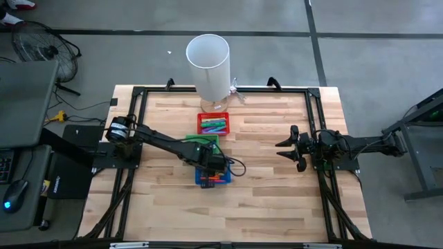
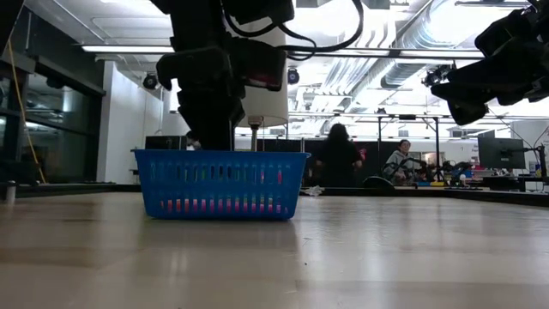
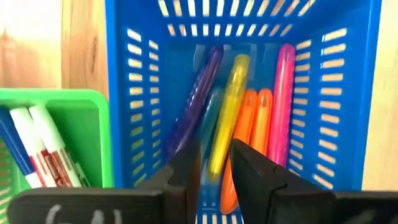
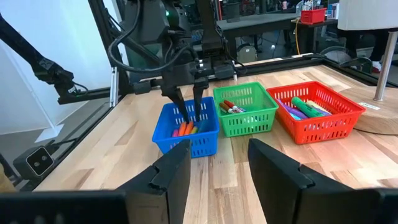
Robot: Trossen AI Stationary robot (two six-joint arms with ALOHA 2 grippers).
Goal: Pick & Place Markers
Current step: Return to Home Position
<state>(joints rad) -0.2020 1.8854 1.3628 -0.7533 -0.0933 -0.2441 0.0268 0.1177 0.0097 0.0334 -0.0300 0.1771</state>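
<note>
Over the blue bin (image 1: 201, 181), at the middle of the bench (image 1: 277, 207), the left gripper (image 3: 214, 152) points straight down, its fingers a narrow gap apart and holding nothing. Seen from the right wrist, its fingertips reach about to the bin's rim or just inside it; which of the two cannot be told.

Directly beneath lie the markers: purple (image 3: 196, 99), light blue, yellow (image 3: 227, 106), two orange (image 3: 249, 124) and pink (image 3: 283, 99), roughly side by side on the bin floor, with their long axes along the bin's length. The yellow one sits right below the gap between the fingers. None touches the gripper.

The green bin (image 3: 74, 102) stands just beside the blue one and holds white-barrelled markers (image 3: 50, 152); the red bin (image 1: 200, 123) comes after it, toward the far edge.

With nothing left loose on the bench, the retreat probably turns on height: the left gripper should rise clear of the blue walls before it swings back toward its own side.

The right gripper (image 1: 282, 149) waits well apart at the bench's right, fingers spread and empty.
</note>
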